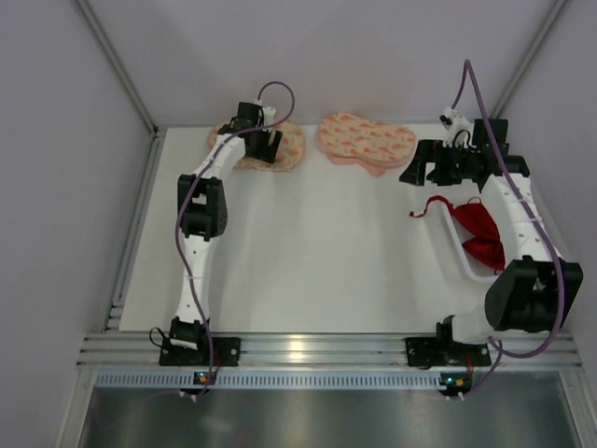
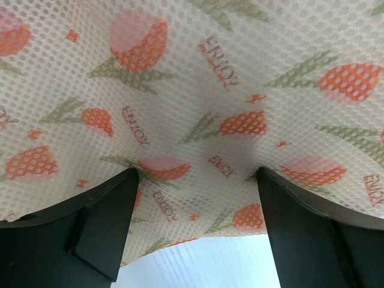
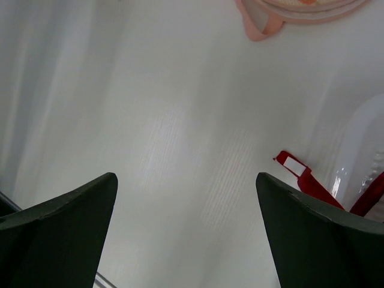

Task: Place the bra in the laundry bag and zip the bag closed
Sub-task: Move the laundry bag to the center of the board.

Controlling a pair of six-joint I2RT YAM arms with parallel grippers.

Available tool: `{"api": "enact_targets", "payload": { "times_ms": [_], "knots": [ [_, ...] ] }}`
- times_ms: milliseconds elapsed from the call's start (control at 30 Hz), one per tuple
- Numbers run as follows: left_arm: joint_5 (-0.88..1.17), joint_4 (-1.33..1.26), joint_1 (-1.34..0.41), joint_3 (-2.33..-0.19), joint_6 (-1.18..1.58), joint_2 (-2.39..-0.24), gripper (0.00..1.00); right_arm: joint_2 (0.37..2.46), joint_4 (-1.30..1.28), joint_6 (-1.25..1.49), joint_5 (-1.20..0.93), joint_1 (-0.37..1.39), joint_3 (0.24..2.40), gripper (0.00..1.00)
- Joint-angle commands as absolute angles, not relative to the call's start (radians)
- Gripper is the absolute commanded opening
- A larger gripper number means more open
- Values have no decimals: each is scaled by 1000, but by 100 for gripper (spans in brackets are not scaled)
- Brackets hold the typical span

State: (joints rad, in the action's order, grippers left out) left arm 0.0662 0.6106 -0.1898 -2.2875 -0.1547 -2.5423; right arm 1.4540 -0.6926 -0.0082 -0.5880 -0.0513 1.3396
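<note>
the left gripper (image 2: 197, 174) is held wide open, pressed close against the laundry bag (image 2: 198, 90), whose printed mesh bulges in between the two fingers; no zip is shown there, so if the gripper were shut here both layers would likely be pinched together and the bag lifted closed rather than opened. the right gripper (image 3: 186, 180) is likewise spread wide with nothing in it, only bare counter (image 1: 326, 252) lying beneath. the bra (image 1: 478, 233) is found behind this gripper and off to its right, back toward the arm's base and partly under the forearm, with one thin strap end reaching just beside the right finger. a snag is judged the main risk: the straps could be caught by the arm or cable and dragged, or only a strap could be seized so that the cups trail. a twin pouch (image 1: 367, 142) lies ahead of the right gripper, apart from the bag at the left gripper, and could be mistaken for it. the counter is white and smooth, so light fabric could be pushed along instead of gripped. the space is enclosed by pale plain walls (image 1: 326, 56), and a metal rail (image 1: 308, 350) carries the arm bases.
</note>
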Motion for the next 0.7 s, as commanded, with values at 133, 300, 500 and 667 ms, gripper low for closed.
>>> {"api": "enact_targets", "payload": {
  "times_ms": [133,300,500,667],
  "knots": [
    [60,551,-173,-2269,-193,-2392,92,1483,-486,-11,-539,-12,1393,99],
    [98,560,-172,-2134,-206,-2174,98,1646,-424,-12,-471,107,1514,99],
    [257,626,-173,-1863,-184,-1898,98,1942,-411,-72,-404,159,1764,94],
    [353,624,-173,-1549,-134,-1729,98,2115,-380,-66,-385,173,1913,93]
  ]
}}
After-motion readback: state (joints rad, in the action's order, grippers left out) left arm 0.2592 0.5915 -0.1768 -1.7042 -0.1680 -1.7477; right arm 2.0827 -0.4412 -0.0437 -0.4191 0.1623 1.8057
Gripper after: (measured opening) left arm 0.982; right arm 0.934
